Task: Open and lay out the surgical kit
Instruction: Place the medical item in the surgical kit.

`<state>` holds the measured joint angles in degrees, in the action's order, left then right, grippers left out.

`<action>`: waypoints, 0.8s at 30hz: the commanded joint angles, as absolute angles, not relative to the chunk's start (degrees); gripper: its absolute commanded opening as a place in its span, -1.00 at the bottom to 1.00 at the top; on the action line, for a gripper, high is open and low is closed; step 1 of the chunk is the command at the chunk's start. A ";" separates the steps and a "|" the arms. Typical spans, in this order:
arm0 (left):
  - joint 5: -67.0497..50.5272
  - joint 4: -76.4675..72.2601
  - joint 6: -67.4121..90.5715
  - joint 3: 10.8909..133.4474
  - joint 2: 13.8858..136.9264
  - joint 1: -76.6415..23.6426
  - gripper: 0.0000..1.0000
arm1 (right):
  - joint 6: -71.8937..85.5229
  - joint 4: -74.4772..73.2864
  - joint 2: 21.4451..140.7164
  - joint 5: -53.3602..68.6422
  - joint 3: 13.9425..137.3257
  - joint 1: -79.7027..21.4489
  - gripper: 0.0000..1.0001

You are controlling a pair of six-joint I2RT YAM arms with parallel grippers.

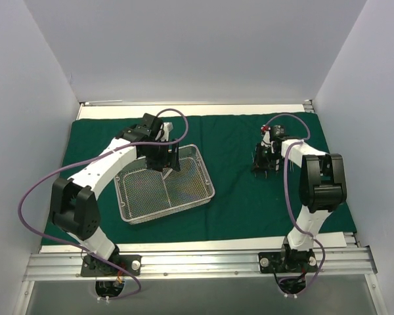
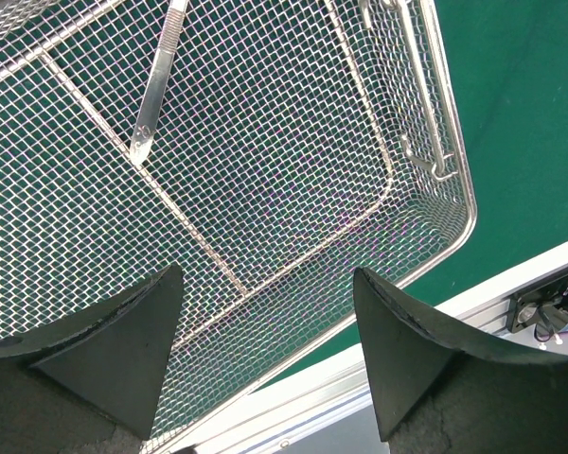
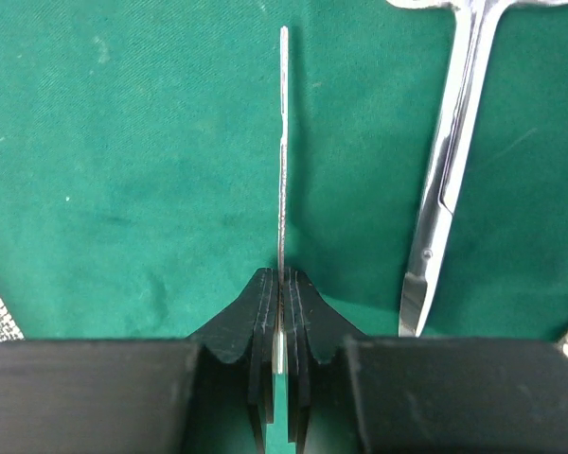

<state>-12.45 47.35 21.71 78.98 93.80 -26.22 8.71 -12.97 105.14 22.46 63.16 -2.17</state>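
The dark green drape (image 1: 236,190) lies spread flat on the table. The silver wire-mesh tray (image 1: 203,194) sits on its left half. My left gripper (image 1: 163,159) hangs open above the tray's far part. In the left wrist view the tray (image 2: 459,170) holds a flat slim instrument (image 2: 156,90), and its own wire handle lies along its wall. My right gripper (image 1: 263,159) is low over the drape's right half, shut on a thin flat silver instrument (image 3: 282,142) held edge-on. Silver scissors (image 3: 445,189) lie on the drape just right of it.
White walls enclose the table on three sides. A metal rail (image 1: 197,262) runs along the near edge, and the table's near rim (image 2: 511,274) shows past the tray in the left wrist view. Purple cables loop off both arms.
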 commanded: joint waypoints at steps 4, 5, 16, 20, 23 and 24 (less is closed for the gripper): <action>-13.62 46.58 19.95 79.19 94.92 -25.93 0.62 | 8.70 -13.54 107.14 22.24 65.92 -1.93 -0.90; -13.62 46.67 19.95 79.10 94.92 -25.84 0.62 | 8.79 -13.54 107.31 22.32 65.92 -1.93 -0.87; -14.76 46.32 19.51 78.49 95.97 -25.22 0.64 | 9.58 -14.24 106.88 20.39 65.48 -2.02 -0.52; -14.85 46.41 19.16 78.84 96.59 -25.22 0.63 | 9.58 -14.85 106.35 18.99 65.65 -2.02 -0.49; -14.15 46.76 18.46 79.10 97.56 -25.22 0.64 | 9.49 -15.90 105.82 17.76 66.62 -1.93 -0.46; -13.19 46.93 18.28 79.10 97.73 -25.22 0.64 | 9.41 -16.34 105.65 17.23 67.06 -1.93 -0.45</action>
<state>-13.74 47.37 20.10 78.54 96.88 -25.43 10.20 -12.99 106.50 21.93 65.17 -2.24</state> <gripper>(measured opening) 0.818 0.269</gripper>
